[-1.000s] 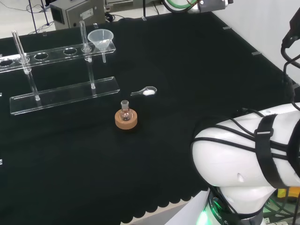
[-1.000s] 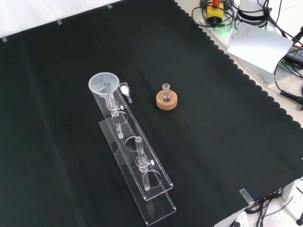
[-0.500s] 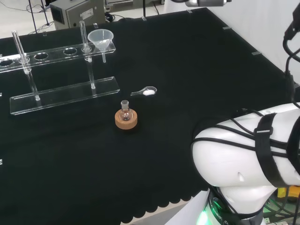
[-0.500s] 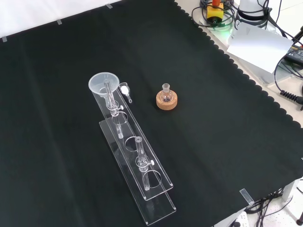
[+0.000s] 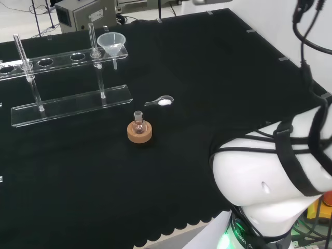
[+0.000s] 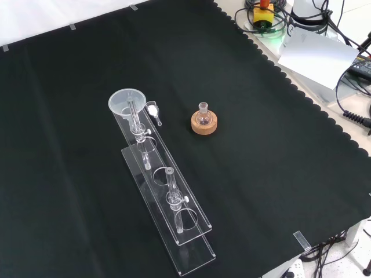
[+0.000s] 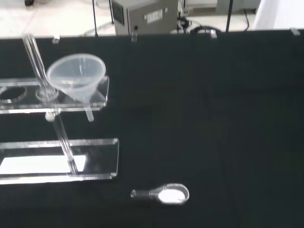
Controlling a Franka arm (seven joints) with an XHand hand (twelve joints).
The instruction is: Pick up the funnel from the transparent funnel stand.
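Head view: funnel (image 5: 112, 43) is seated in the right end hole of the transparent funnel stand (image 5: 72, 106), far left; hand state can't be told. Front view: a small flask on a cork ring (image 6: 203, 123) is set right of the stand. Wrist view: a small spoon w/ white powder (image 7: 164, 194) is seen near the stand's base.

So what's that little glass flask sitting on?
The small flask stands on a cork ring that lies on the black cloth. The flask's round bottom sinks into the ring, so the cloth under it is hidden.
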